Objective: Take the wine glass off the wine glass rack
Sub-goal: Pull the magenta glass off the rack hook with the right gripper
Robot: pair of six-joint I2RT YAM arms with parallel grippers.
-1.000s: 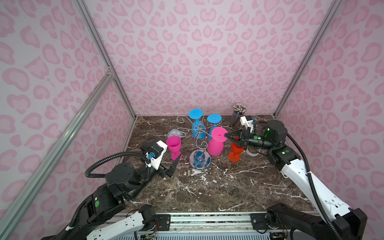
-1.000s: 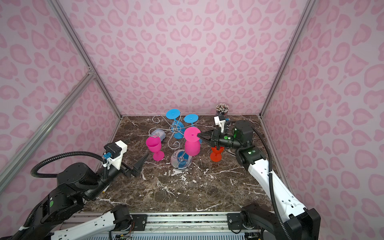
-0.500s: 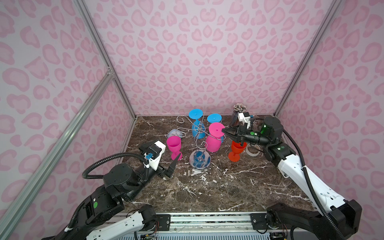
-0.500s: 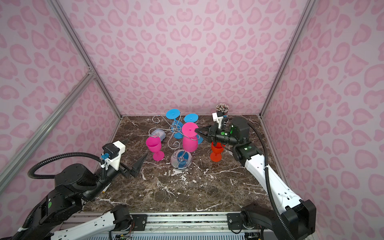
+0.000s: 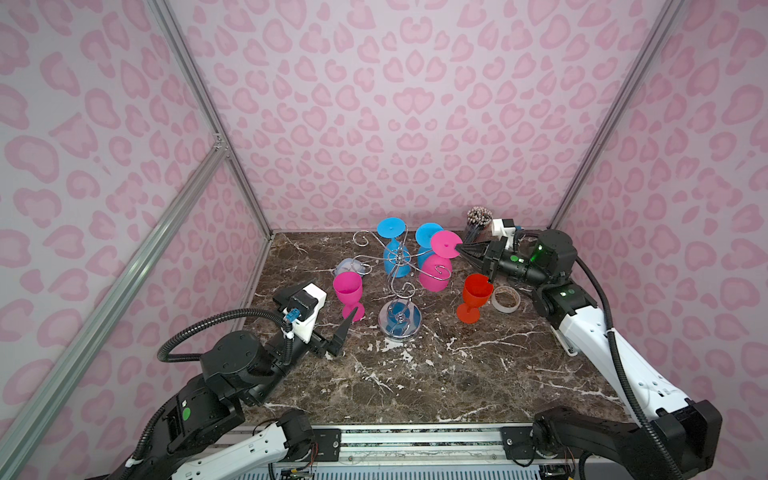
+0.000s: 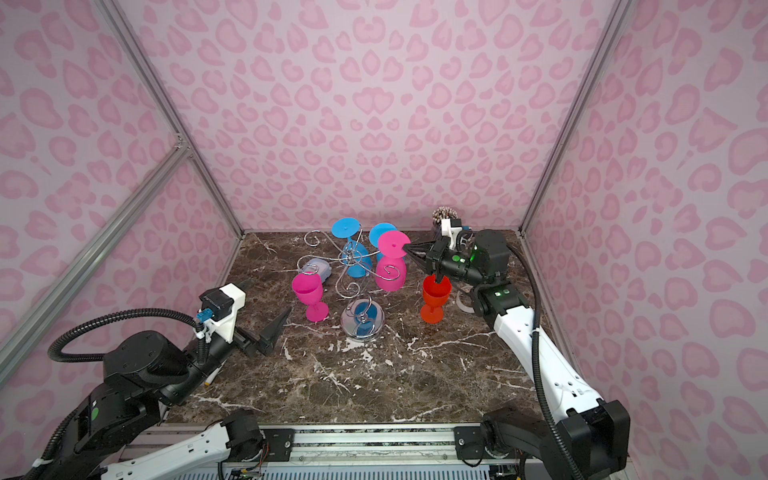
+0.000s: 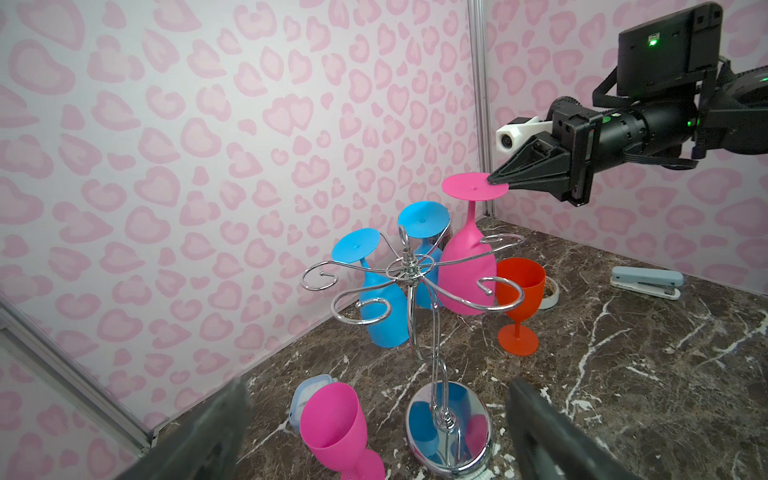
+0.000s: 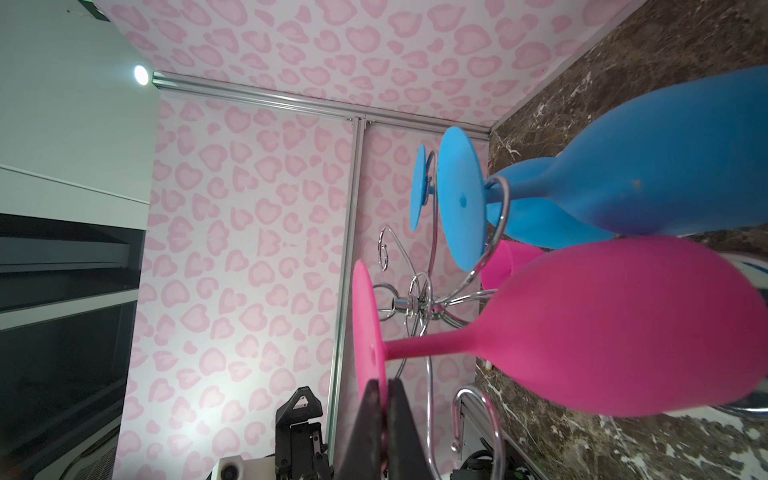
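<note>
Left gripper (image 6: 261,305) spread wide and empty; right gripper (image 7: 498,181) pinched on the glass foot

The wine glass rack (image 7: 409,266) stands on its mirror base, with two blue glasses (image 7: 380,307) hung from its arms. Just right of its stem, the wine glass (image 7: 467,270), matt pink and inverted, is held by the rim of its flat foot alone, its bowl level with the curled arms. A slow, level outward draw is advised, so that no curl is snagged and the thin pinch is not twisted loose; the orange glass (image 7: 519,286) beneath should be cleared.
</note>
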